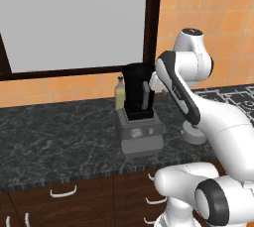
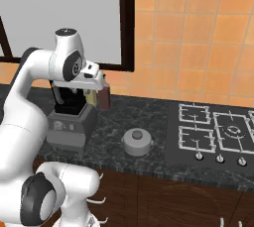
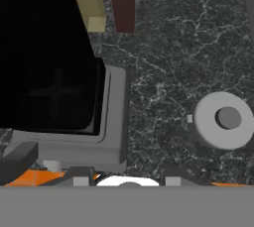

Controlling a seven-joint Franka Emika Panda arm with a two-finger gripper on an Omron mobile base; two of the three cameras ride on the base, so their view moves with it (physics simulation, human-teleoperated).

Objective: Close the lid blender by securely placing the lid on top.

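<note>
Blender (image 1: 138,117) sits mid-depth on the dark marble counter (image 1: 54,132), jar open on top, no lid on it. Lid (image 2: 138,141) lies flat on the counter between blender and stovetop (image 2: 213,134), nearer the front edge, apart from both. Yellowish bottle (image 3: 89,3) and dark red bottle (image 3: 123,4) stand behind the blender by the wall. Gripper state: can't tell, fingertips hidden.

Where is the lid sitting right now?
The lid lies flat on the dark counter, between the blender and the stove, apart from both.
</note>
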